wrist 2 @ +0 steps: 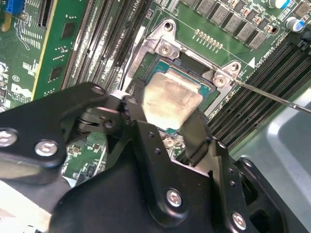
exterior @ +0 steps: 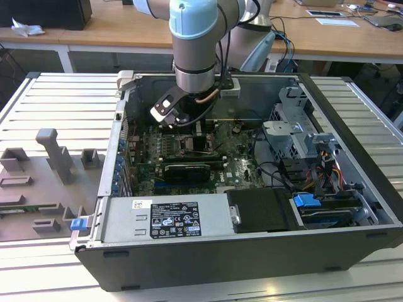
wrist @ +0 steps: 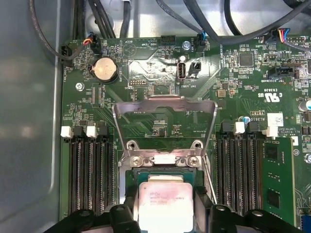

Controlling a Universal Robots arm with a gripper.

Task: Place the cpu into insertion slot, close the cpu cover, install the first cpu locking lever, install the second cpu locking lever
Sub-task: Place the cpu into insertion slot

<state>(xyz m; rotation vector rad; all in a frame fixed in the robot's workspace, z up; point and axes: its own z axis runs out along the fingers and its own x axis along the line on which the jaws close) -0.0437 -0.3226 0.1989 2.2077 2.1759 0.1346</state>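
The end effector is open around two opposite edges of the cpu, which lies flat, squarely in the insertion slot; the cpu cover stands open just beyond.

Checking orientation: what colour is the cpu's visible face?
The cpu is silvery-grey; first wrist view.

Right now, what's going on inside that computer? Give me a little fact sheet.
Pincer: open around the cpu, one finger by each of two opposite edges
Cpu: metal face up, at the insertion slot; cannot tell whether it is fully seated
Cpu cover: open, standing up from its hinge
Setting: green motherboard inside an opened computer case
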